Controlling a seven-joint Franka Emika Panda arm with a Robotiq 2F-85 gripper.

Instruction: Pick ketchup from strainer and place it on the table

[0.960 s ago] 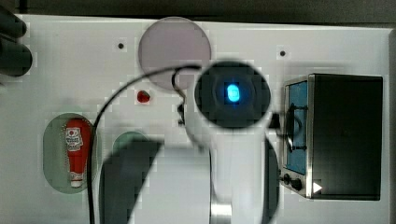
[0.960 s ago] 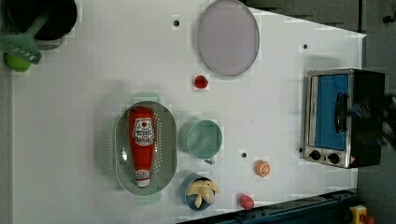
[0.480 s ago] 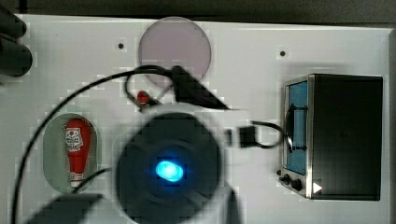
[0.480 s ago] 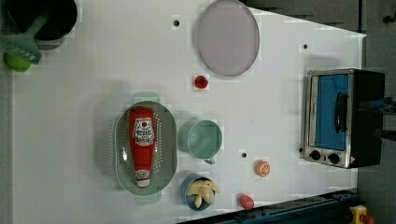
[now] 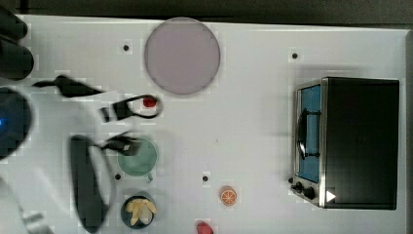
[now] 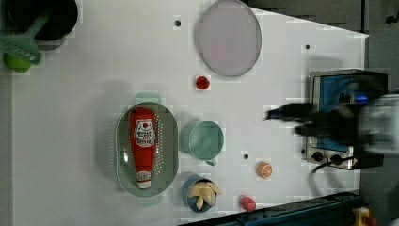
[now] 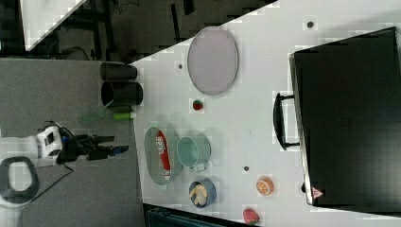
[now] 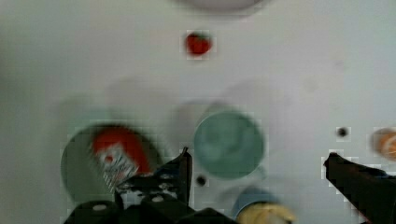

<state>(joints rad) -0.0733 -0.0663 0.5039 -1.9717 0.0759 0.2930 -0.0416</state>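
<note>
Ketchup (image 6: 142,147) lengthwise along strainer (image 6: 123,162), cap toward left view's bottom.

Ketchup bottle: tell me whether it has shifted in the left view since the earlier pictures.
No. The ketchup lies in the same spot in the strainer, cap toward the left view's bottom, beside the green cup as before.

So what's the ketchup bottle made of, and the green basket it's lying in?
The ketchup looks like smooth red plastic with a white cap and a printed white-and-red label; its even, slightly shiny surface suggests that. The strainer looks like pale green moulded plastic, matte, with rows of tiny holes through its middle. Neither can be told for sure by look alone.
</note>
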